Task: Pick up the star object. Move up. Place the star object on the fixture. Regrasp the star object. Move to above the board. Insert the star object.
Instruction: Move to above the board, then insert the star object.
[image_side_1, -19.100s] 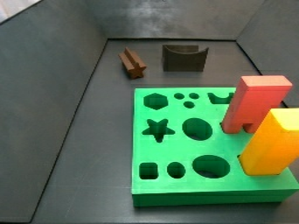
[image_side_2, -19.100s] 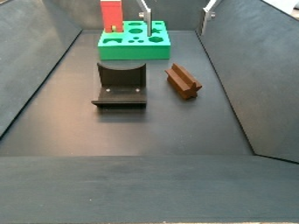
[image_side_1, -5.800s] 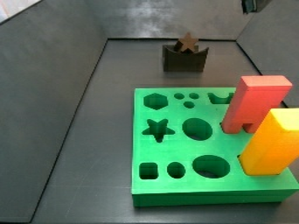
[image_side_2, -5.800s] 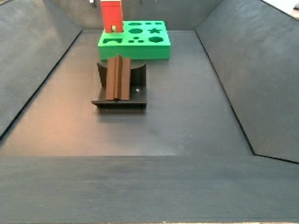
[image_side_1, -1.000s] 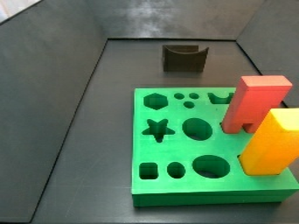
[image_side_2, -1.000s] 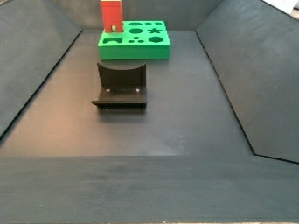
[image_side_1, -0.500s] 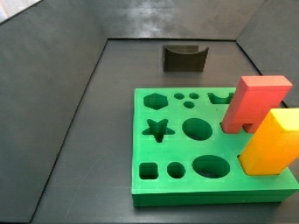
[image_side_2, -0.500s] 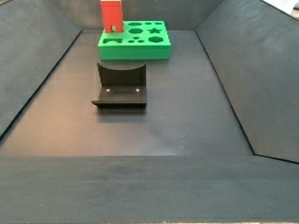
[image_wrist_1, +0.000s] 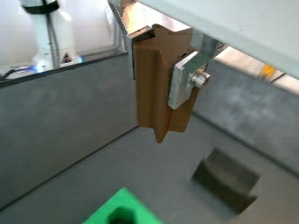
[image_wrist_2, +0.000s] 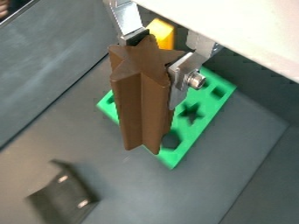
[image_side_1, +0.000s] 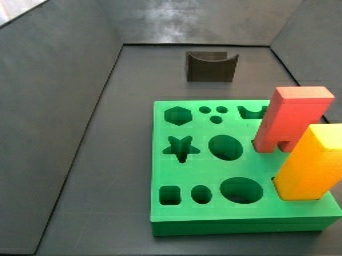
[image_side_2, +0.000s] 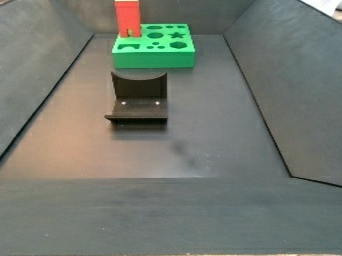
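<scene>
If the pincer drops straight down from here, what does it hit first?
Probably bare floor. The pincer holds the star bar upright, above and short of the board; the fixture sits off to the side. Depth is unclear.

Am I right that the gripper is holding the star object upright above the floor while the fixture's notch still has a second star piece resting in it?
Not quite: the fixture is empty, as both side views show. The rest holds. In both wrist views the gripper is shut on the star object, held upright above the floor, with the board below it.
</scene>
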